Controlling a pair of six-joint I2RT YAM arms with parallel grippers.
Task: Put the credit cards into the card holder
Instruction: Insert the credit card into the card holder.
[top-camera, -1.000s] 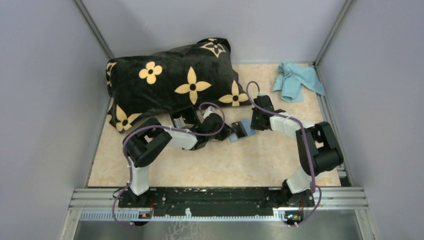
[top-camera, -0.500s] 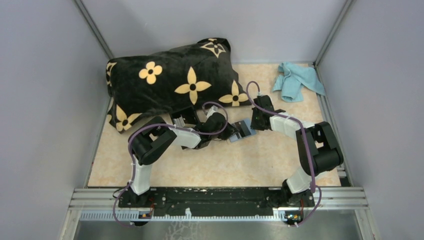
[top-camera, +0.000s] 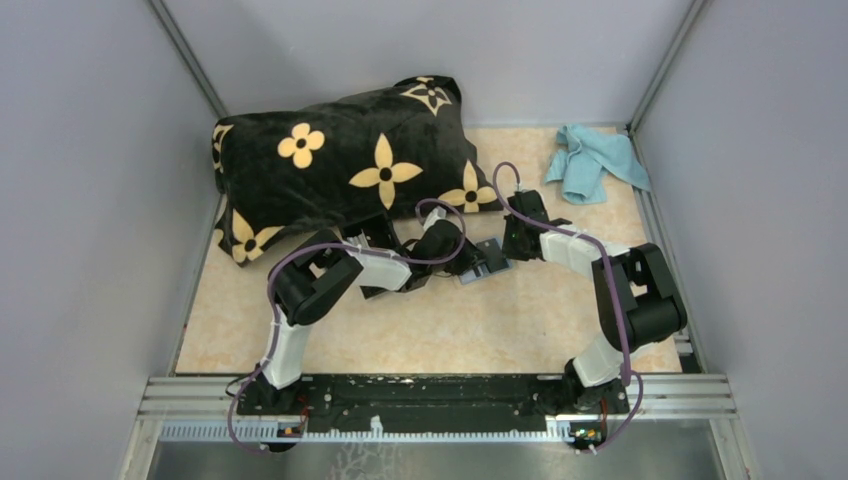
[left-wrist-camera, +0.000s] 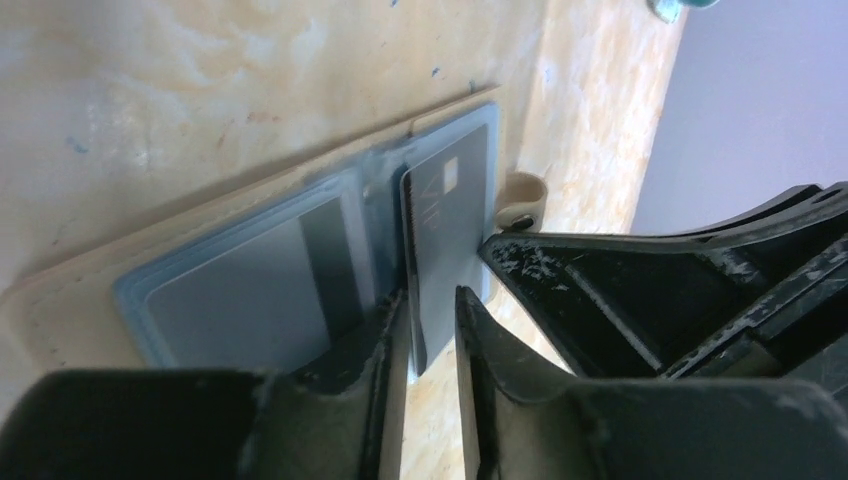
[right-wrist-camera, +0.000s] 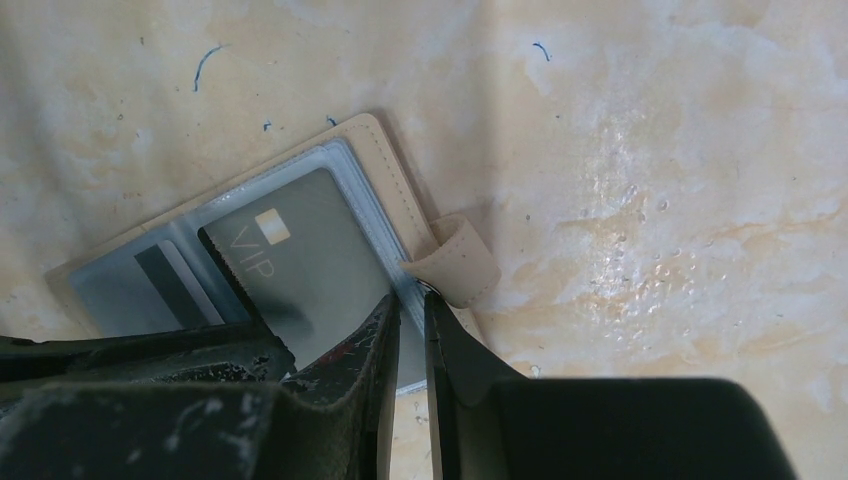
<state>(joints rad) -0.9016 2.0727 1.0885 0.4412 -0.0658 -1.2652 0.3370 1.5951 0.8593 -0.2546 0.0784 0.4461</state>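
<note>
Left claw (left-wrist-camera: 430, 327) letting go of dark card (left-wrist-camera: 450, 230), in open beige card holder (left-wrist-camera: 60, 300)

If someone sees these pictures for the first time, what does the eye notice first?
A big black pillow with yellow flowers lies at the back left. At the centre, the left gripper and the right gripper meet over an open beige card holder, the left one letting go of a grey card in it.

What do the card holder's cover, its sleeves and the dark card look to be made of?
The card holder cover looks like beige leather or leatherette, matte, with a stitched edge. Its sleeves: clear soft plastic, faintly blue, glossy. The dark card: stiff matte grey plastic, possibly metal; gold chip.
</note>
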